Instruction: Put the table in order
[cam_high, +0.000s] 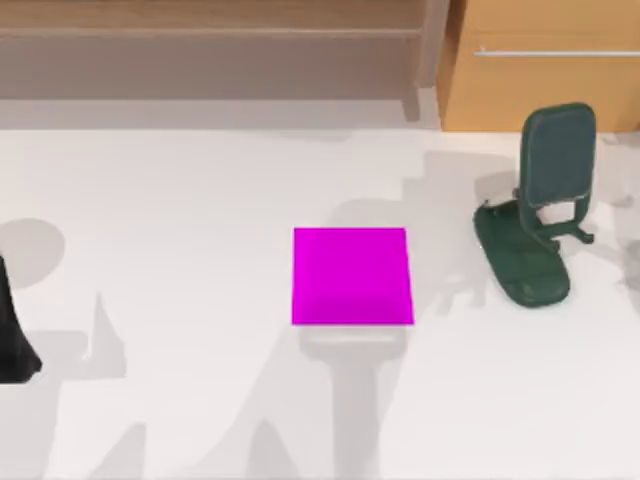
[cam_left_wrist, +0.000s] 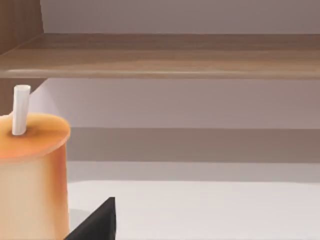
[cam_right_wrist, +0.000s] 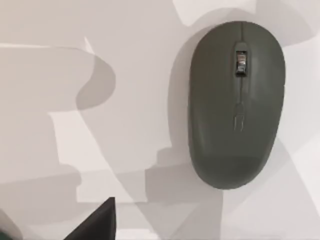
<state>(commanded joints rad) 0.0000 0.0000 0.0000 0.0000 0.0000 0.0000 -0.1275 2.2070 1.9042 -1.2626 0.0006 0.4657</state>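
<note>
My right hand (cam_right_wrist: 95, 222) hangs over the mouse (cam_right_wrist: 236, 105) on the white bench (cam_high: 180, 200), likely lining up a pick; can't tell its opening. Magenta pad (cam_high: 352, 276) sits mid-bench, phone stand (cam_high: 540, 205) right.

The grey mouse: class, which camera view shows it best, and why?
The right wrist view: the grey mouse lies whole on the white table, seen from straight above, scroll wheel plain. The top view and left wrist view give nothing recognisable of it.
</note>
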